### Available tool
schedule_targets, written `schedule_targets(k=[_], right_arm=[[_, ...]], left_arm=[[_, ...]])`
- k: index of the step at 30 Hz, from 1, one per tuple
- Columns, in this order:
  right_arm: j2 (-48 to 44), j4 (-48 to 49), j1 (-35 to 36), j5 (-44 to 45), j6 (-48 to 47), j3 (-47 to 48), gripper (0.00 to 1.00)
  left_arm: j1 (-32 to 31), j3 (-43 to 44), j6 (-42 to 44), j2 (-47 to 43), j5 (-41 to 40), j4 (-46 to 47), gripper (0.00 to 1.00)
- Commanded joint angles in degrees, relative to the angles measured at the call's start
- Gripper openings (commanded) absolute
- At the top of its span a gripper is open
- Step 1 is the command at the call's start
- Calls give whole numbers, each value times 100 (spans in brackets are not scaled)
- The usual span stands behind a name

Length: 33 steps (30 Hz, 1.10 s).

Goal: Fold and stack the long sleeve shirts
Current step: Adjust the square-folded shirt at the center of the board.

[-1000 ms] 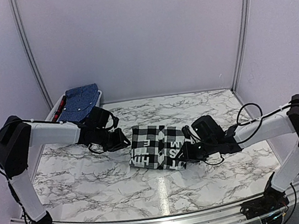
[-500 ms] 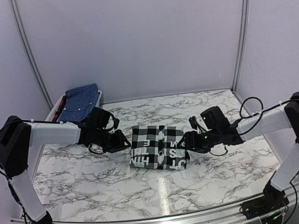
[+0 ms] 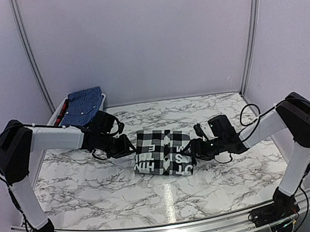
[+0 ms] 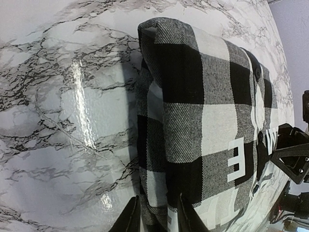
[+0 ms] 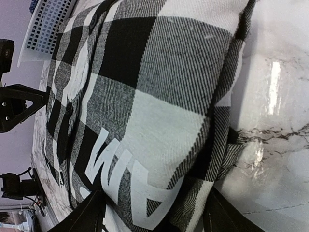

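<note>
A checked shirt (image 3: 164,159), in large black and white squares with white block lettering (image 3: 178,160) across it, lies folded into a thick, roughly rectangular bundle near the middle of a marble-patterned table (image 3: 95,182). In the left wrist view we see the shirt (image 4: 203,121) as stacked layers with a rounded fold at its far end. The right wrist view shows it (image 5: 145,96) filling most of the frame. The left gripper (image 3: 126,147) meets the bundle's left edge; up close, its fingertips (image 4: 157,220) stand close together with a strip of checked fabric between them. The right gripper (image 3: 192,152) sits at the opposite edge, its jaws (image 5: 154,217) spread wide and straddling the thick fold (we cannot tell whether the pads actually press the cloth). Both arms reach inward from either side, low over the table. Well apart, at the table's far left corner, a blue shirt (image 3: 84,105) with fine print lies draped over a white slotted basket (image 3: 59,114).
</note>
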Motion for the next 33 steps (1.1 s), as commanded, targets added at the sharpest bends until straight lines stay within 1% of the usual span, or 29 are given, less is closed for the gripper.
schedule_targets(k=[1, 4, 8, 17, 21, 22, 28, 29, 31, 33], right_arm=[[284, -1, -40, -59, 41, -166, 67], [304, 18, -48, -37, 48, -189, 65], [366, 135, -50, -80, 98, -218, 62], [500, 482, -46, -192, 279, -291, 43], [462, 463, -51, -205, 285, -257, 35], [435, 454, -51, -205, 279, -253, 33], [354, 355, -47, -187, 238, -245, 32], [354, 341, -49, -188, 233, -237, 32], [361, 328, -53, -181, 216, -236, 33], [363, 318, -46, -179, 198, -241, 33]], left_arm=[[-102, 224, 70, 29, -62, -163, 27], [-125, 233, 53, -39, -136, -182, 27], [-125, 191, 60, -61, -96, -176, 31], [-151, 462, 169, 318, -28, -171, 31], [-182, 606, 199, 637, -144, -176, 28], [-184, 616, 195, 701, -215, -186, 26], [-178, 622, 131, 794, -559, -289, 22], [-174, 600, 122, 745, -605, -306, 23], [-96, 543, 94, 613, -695, -347, 30], [83, 438, 47, 525, -500, -347, 32]])
